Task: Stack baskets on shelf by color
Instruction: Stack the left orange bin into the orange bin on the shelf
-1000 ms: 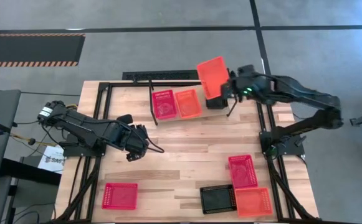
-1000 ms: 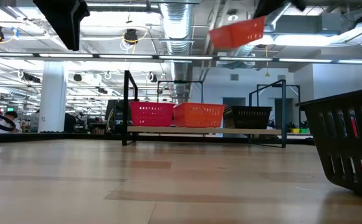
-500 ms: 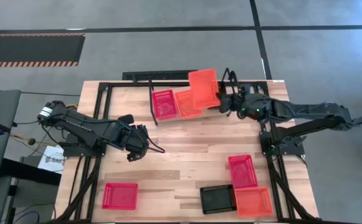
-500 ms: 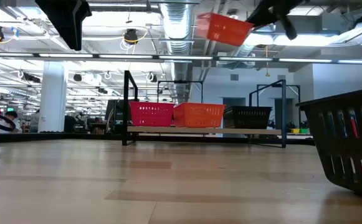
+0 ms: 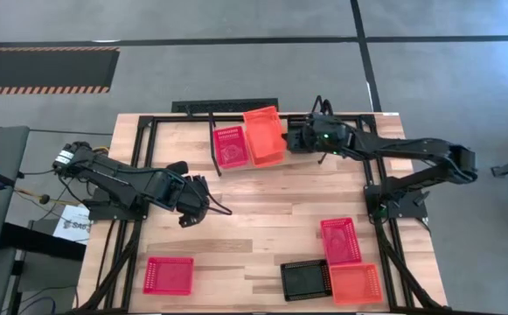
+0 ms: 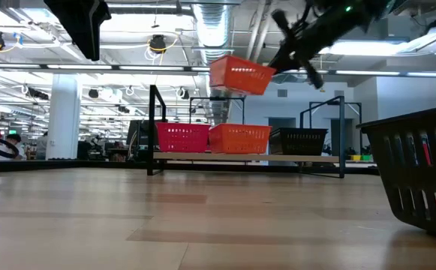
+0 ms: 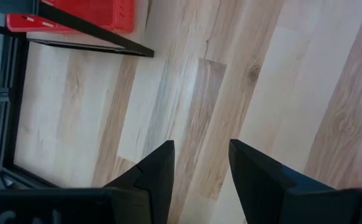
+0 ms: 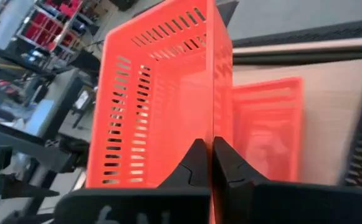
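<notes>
orange basket [image 5: 263,134] in right fingers [image 8: 196,163]

Overhead arrangement. The shelf [image 5: 236,166] stands along the far edge of the worktop [image 5: 262,219], near its middle. On the shelf, two baskets sit side by side and touching: one basket [image 5: 230,146] at the left end, a second basket [image 6: 239,138] to its right; a third basket [image 6: 299,140] sits on the right part of the shelf. A fourth basket [image 5: 265,133] hangs tilted in the air above the second, gripped by its rim in the right gripper [image 5: 292,140], which reaches in from the right. The left gripper [image 5: 210,206] hovers over the worktop's left half. Near the front edge, one basket [image 5: 168,275] lies at the left; three baskets lie grouped at the right: one [image 5: 340,240] behind, one [image 5: 305,280] in front-left, one [image 5: 356,283] in front-right.
</notes>
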Tool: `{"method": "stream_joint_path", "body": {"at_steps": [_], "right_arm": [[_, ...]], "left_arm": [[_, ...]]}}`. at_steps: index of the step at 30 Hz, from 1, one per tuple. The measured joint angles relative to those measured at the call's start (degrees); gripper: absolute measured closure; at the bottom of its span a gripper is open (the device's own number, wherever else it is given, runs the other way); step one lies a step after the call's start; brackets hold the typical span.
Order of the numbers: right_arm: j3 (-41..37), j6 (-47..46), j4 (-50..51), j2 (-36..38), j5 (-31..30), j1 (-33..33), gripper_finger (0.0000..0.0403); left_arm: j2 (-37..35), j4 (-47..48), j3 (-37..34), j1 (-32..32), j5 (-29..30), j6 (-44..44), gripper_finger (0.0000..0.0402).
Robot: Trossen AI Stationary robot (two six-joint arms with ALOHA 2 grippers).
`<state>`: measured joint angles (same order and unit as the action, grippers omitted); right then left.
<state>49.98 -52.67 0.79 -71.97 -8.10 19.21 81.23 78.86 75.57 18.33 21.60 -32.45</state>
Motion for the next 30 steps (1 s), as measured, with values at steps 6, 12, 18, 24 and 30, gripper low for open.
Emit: {"method": "stream_joint_path", "body": {"at_steps": [6, 12, 18, 24, 30], "right_arm": [[0.00, -1.34, -0.89, -5.21, 2.07, 1.23, 0.0402], [0.00, -2.05, -0.68, -8.59, 2.24, 1.26, 0.0402], [0.00, -2.81, 3.13, -9.08, 2.21, 2.09, 0.0402], [0.00, -2.55, 4.74, -8.60, 2.10, 3.04, 0.0402], [0.00, -2.31, 4.75, -8.65, 2.02, 3.07, 0.0402]], "left_arm": [[-0.02, -0.39, 0.00, 0.02, -0.06, -0.38, 0.0261], [-0.01, -0.39, 0.00, 0.01, -0.06, -0.59, 0.0261], [0.00, -0.39, 0.00, 0.02, -0.04, -0.61, 0.0261], [0.00, -0.39, 0.00, 0.02, 0.02, -0.76, 0.0261], [0.00, -0.39, 0.00, 0.02, 0.02, -0.79, 0.0261]]}}
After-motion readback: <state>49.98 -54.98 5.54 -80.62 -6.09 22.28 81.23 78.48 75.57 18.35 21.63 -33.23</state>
